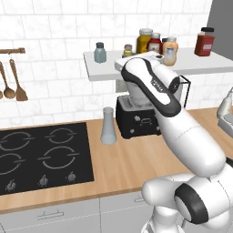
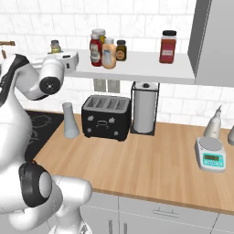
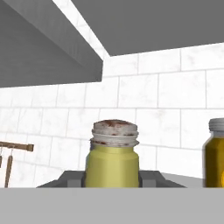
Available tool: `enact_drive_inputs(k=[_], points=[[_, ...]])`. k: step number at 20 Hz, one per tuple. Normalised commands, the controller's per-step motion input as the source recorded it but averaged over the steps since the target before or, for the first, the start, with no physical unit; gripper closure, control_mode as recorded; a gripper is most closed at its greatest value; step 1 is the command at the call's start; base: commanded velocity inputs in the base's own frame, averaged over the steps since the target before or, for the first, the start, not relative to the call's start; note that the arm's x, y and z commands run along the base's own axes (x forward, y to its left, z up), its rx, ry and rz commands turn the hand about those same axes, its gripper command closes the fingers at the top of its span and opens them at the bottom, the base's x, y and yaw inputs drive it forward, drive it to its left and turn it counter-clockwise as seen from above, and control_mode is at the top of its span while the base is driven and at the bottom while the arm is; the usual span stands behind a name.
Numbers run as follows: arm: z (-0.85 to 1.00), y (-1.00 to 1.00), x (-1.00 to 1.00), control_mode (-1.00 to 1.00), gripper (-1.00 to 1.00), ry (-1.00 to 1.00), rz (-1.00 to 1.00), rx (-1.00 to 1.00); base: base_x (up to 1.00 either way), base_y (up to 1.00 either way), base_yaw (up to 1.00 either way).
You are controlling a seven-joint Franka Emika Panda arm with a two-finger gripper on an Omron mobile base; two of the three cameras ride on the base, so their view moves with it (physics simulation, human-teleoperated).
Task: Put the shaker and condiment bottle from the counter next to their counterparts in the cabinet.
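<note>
Up on the white flat-board cabinet (image 2: pixel 151 68), the olive-yellow cylindrical shaker (image 3: pixel 113 158) with its speckled grey metal cap stands between the gripper (image 3: pixel 112 178) fingers, apparently held. Squat peach condiment bottle (image 2: pixel 109 54) sits among glossy yellow and red bottles (image 2: pixel 95 49); a pale blue-grey shaker (image 1: pixel 100 53) stands apart.

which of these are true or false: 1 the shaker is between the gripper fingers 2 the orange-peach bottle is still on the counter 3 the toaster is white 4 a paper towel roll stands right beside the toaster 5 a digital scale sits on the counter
1. True. The shaker sits between the gripper fingers, up at the white shelf.
2. False. The condiment bottle stands on the shelf beside the red ketchup bottle.
3. False. The toaster is black.
4. True. The paper towel roll stands right beside the toaster.
5. True. The digital scale sits on the counter.
</note>
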Motion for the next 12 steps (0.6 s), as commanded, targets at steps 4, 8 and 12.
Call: enact_drive_inputs(k=[4,8,12], points=[[0.06,0.03,0.14,-1.0,1.0,0.0,-0.01,0.0,0.0,0.0,0.0],[-0.03,0.04,0.02,-1.0,1.0,0.01,-0.01,0.0,0.0,0.0,0.0],[-0.22,0.07,0.05,-1.0,1.0,0.05,0.0,0.0,0.0,0.0,0.0]])
